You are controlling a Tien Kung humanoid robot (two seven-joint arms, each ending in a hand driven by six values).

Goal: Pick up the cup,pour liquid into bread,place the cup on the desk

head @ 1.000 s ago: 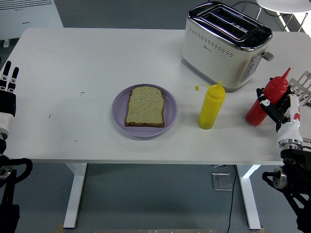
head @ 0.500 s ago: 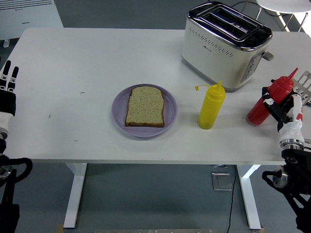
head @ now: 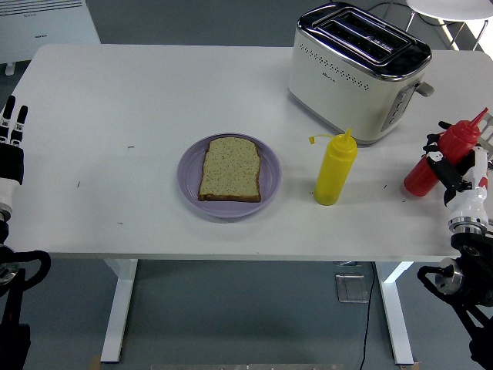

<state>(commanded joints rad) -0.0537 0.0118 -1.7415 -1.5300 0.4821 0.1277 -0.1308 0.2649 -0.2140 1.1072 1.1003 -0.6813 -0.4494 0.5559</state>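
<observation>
A red squeeze bottle is held tilted at the table's right edge, its nozzle pointing up and right. My right hand is shut on it. A slice of bread lies on a purple plate near the table's middle. A yellow squeeze bottle stands upright to the right of the plate. My left hand rests at the table's left edge, fingers straight and empty. No cup is in view.
A cream and chrome toaster stands at the back right of the white table. A metal utensil shows at the right edge behind the red bottle.
My right hand has carried the red bottle to the right, toward the table's right edge, and a little up. The left hand, bread and yellow bottle have not moved.
</observation>
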